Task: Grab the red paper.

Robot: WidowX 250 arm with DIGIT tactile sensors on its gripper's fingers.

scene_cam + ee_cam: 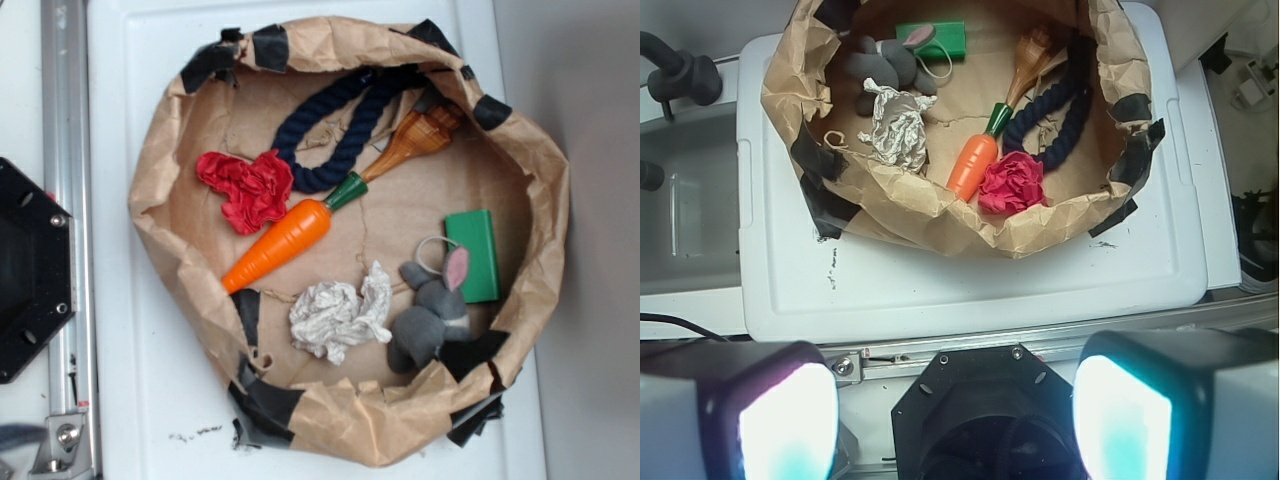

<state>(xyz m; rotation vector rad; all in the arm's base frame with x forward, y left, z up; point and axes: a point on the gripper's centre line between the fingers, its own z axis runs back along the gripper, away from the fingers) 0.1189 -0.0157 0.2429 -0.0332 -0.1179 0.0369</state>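
Progress was nil as far as we could judge: the red paper (246, 188) lay untouched at the left of the paper bowl (545, 200), touching the carrot (284, 242) and just beside the rope (335, 130). In the wrist view our gripper (958, 420) sat at the bottom edge, well apart from it, fingers (785, 420) spread wide and empty. Approach, descent and grasp all remained.

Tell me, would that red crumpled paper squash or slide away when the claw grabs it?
The red paper is a ruffled wad, so it would probably squash and feel very light. Its wrinkles should give grip rather than slip. It touches the carrot and rope, which might get nudged. The gripper looks open, well back.
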